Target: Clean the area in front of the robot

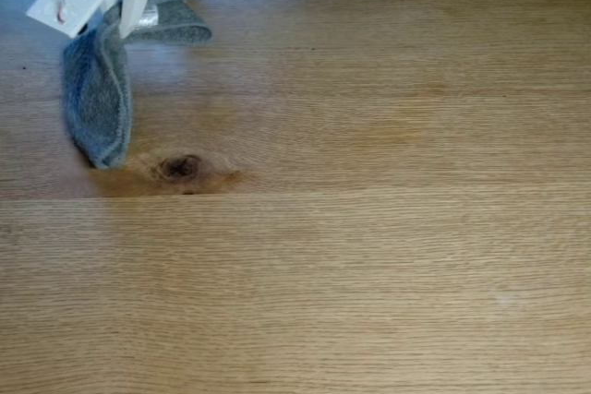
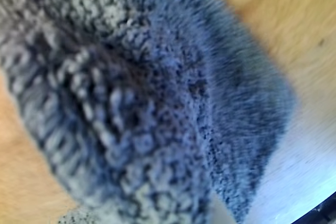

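Fixed view: oak tabletop [image 1: 369,256], dark knot [image 1: 180,167]

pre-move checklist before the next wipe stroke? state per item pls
1. Cloth held by the gripper: ok, it hangs from the white jaws in the fixed view.
2. Cloth's lower end touching the tabletop: ok, the tip seems to rest just left of the dark knot.
3. Wipe path free: ok, the wood right of and below the knot shows bare.
4. Whole cloth lifted: not ok, a part lies in folded loops right of the gripper.
5. Grip depth: cannot tell, the wrist view is filled by blurred cloth.
6. Dirt left on the wood: cannot tell, only a faint pale mark at lower right.
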Tool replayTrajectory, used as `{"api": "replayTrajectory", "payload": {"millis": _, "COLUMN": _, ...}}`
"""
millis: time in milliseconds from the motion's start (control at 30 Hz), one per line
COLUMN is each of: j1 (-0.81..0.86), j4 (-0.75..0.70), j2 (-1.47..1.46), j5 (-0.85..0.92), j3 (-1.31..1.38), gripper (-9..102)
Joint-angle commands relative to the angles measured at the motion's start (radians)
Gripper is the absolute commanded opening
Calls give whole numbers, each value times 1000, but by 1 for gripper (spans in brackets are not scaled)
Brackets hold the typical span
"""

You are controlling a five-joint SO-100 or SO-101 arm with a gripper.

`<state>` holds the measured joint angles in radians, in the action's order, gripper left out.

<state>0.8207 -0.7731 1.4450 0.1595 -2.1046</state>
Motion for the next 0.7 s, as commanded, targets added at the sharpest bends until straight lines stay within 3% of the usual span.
{"api": "replayTrajectory", "payload": {"millis": 0, "j1": 8, "j4": 78, "j2": 89, "j5": 38, "j3": -61, "gripper": 5}}
{"api": "replayTrajectory", "payload": {"millis": 100, "j1": -2, "j4": 118, "j2": 103, "j5": 40, "j3": -109, "gripper": 25}}
{"api": "replayTrajectory", "payload": {"millis": 300, "j1": -21, "j4": 192, "j2": 132, "j5": 21, "j3": -140, "gripper": 35}}
{"api": "replayTrajectory", "payload": {"millis": 500, "j1": -110, "j4": 189, "j2": 232, "j5": -14, "j3": -140, "gripper": 35}}
{"api": "replayTrajectory", "payload": {"millis": 667, "j1": -324, "j4": 137, "j2": 313, "j5": -81, "j3": -146, "gripper": 15}}
